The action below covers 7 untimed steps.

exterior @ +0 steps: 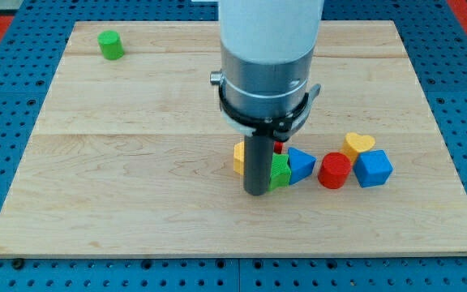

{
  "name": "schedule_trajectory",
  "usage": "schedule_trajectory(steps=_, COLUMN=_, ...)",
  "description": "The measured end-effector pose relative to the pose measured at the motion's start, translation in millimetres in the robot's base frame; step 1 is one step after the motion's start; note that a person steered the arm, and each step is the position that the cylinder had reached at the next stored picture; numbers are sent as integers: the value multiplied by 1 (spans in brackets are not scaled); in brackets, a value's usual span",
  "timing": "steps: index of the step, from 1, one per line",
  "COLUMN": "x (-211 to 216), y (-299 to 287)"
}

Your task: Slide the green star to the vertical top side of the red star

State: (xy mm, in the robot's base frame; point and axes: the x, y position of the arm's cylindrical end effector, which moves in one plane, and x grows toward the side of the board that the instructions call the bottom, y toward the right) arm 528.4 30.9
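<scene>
My rod comes down at the middle of the board, and my tip (255, 191) rests on the wood. The green star (280, 173) lies against the tip's right side, partly hidden by the rod. The red star (278, 148) is just above the green star, and only a small red sliver of it shows beside the rod. A yellow block (238, 157) peeks out on the rod's left. A blue triangular block (302, 164) touches the green star's right side.
A red cylinder (335, 171), a yellow heart (359, 145) and a blue cube (373, 169) cluster right of the blue triangle. A green cylinder (110, 45) stands near the view's top left. The wooden board (136, 162) sits on a blue pegboard.
</scene>
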Motion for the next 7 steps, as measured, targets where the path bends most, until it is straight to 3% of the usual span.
schedule_trajectory(steps=2, x=-10, y=61)
schedule_trajectory(steps=4, x=-39, y=47)
schedule_trajectory(steps=7, x=-140, y=46)
